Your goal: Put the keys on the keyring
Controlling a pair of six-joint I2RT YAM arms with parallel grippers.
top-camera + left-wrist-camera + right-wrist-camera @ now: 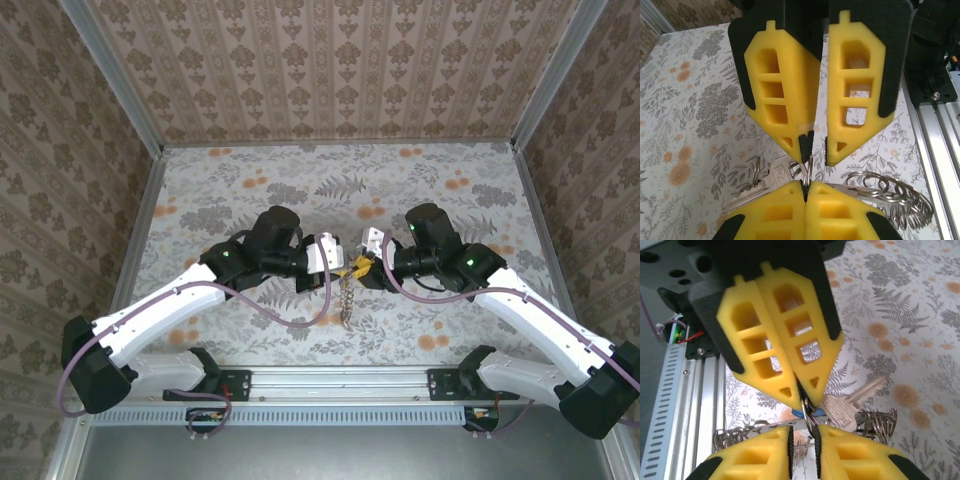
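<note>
Yellow plastic fingers of the left gripper are closest. They are pressed tight together, and their tips pinch the thin silvery metal keyring. Facing them, tip to tip, are the yellow fingers of the right gripper. These sit a little apart, with a thin gap. The keyring's wire runs into that gap, but I cannot tell if they squeeze it.

Small silvery metal keys sit just beside the meeting tips on one side. The long silvery link chain bunches in loops on the other side.

From above, the chain trails away from the fingertips toward the grey metal rail at the near edge and stops short of it. On that side the fingers have little room. Past the fingertips, the flower-patterned table lies wide and bare up to the far wall and out to both side edges.
</note>
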